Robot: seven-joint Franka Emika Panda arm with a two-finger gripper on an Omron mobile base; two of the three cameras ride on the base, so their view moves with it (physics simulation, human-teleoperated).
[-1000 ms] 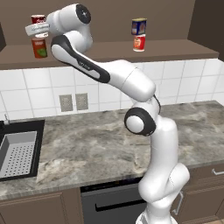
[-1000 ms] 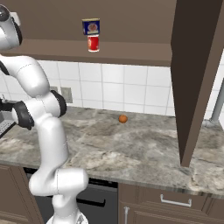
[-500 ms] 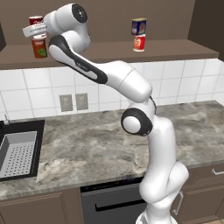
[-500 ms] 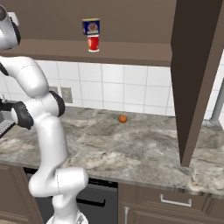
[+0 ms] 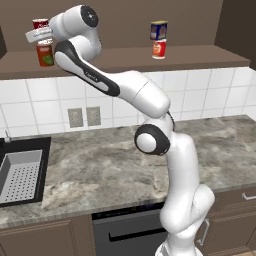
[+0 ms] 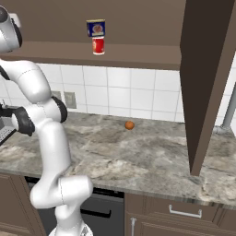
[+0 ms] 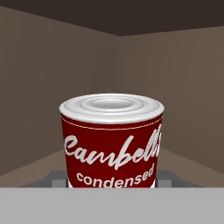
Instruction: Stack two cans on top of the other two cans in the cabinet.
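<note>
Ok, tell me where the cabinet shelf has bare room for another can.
The cabinet shelf lies bare between the two stacks, and again right of the blue-on-red stack. The left end is crowded: the tool holds the red-topped can over the dull red can.

Soup can [image 5: 40,23] above patch can [image 5: 45,55]

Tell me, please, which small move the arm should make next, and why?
Probably open the claw and let go. The red-topped can it grips already sits above the dull orange-red can on the cabinet shelf, seemingly in line; the dark blue can is already stacked on the bright red can.
</note>
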